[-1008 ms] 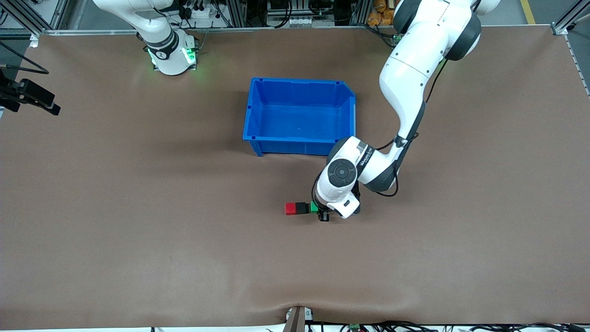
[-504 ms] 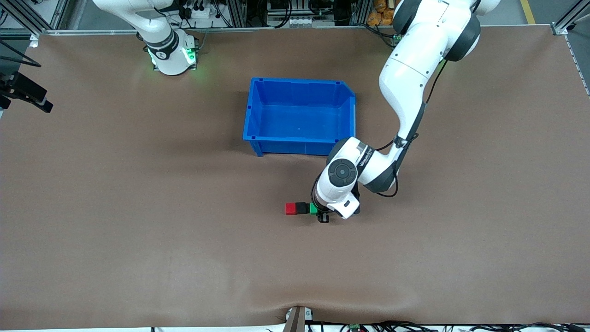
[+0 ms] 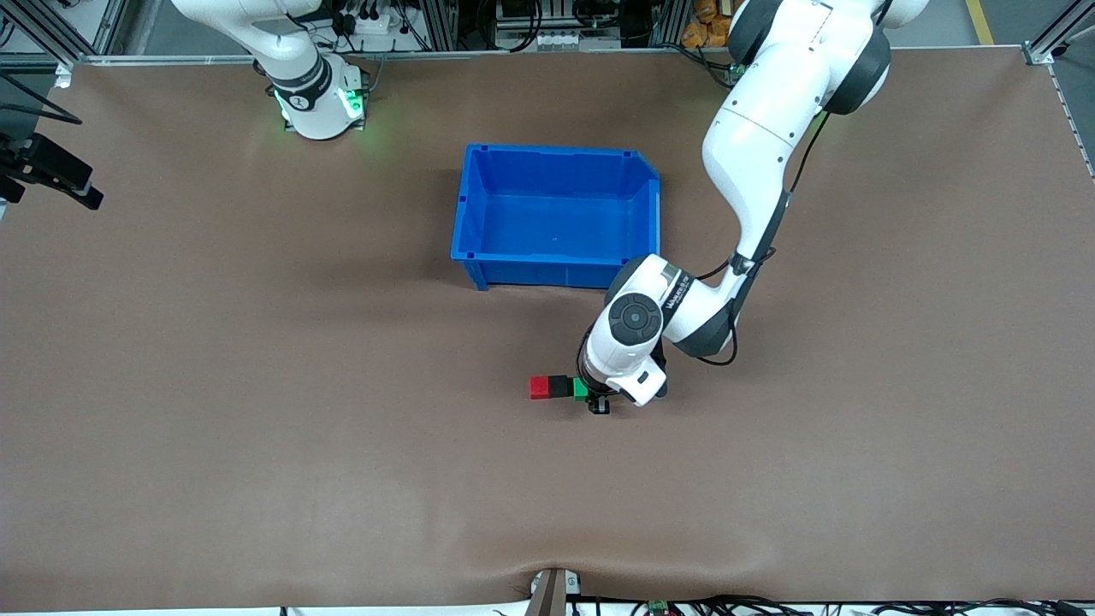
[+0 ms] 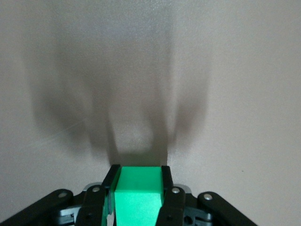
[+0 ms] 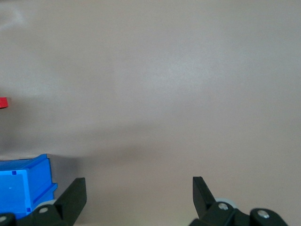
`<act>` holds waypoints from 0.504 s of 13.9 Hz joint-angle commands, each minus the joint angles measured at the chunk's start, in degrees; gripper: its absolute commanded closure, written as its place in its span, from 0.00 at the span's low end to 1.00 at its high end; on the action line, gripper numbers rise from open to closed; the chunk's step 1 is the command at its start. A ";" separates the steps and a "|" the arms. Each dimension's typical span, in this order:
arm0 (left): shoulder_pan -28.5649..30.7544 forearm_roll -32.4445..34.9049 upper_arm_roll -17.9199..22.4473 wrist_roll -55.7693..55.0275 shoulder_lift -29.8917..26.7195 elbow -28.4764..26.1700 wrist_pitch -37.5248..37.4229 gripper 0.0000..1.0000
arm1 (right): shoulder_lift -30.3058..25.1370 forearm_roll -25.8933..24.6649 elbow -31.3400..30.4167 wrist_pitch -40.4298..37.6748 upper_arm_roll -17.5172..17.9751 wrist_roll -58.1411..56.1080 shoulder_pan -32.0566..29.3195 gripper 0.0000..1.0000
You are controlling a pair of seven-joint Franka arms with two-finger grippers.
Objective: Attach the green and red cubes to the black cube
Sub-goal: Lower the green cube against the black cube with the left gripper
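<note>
Brown matting covers the whole bench [image 3: 257,428], and in the front view the three little cubes sit in a tight row on it, nearer the camera than the blue bin [image 3: 556,214]: red cube [image 3: 539,387] at the right arm's end of the row, black cube [image 3: 559,387] in the middle, green cube [image 3: 582,387] at the left arm's end, all touching as far as I can tell. The left gripper [image 3: 596,395] is right down at the green one, with most of it hidden under the white wrist. The right gripper [image 3: 51,171] is parked way off at the edge of the bench on the right arm's end, just waiting. Left wrist view clears things up: the green cube [image 4: 138,193] is pinched between the two fingers [image 4: 111,176], which press flat against its sides, so that's a firm grip; the black cube isn't visible from here. Right wrist view shows its own fingers [image 5: 73,195] spread wide with nothing between them, plus a corner of the bin [image 5: 26,181] and a sliver of the red cube [image 5: 3,102]. My read: red is already on, and green is being pushed home against black. Next should be letting go of green and lifting straight up, without dragging the row sideways.
</note>
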 commanded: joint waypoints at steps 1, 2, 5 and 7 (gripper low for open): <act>-1.53 -0.67 0.35 -1.10 2.52 2.40 0.95 1.00 | 0.84 -0.80 1.81 -1.00 -0.09 1.01 0.40 0.00; -1.53 -0.76 0.35 -1.10 2.52 2.40 1.21 1.00 | 0.84 -0.80 1.89 -1.00 -0.09 1.01 0.40 0.00; -1.53 -0.76 0.35 -1.10 2.61 2.40 1.56 1.00 | 0.84 -0.80 1.81 -1.00 -0.09 0.49 0.31 0.00; -1.53 -0.76 0.35 -1.10 2.43 2.14 1.39 1.00 | 0.84 -0.80 1.81 -1.00 -0.18 0.48 0.22 0.00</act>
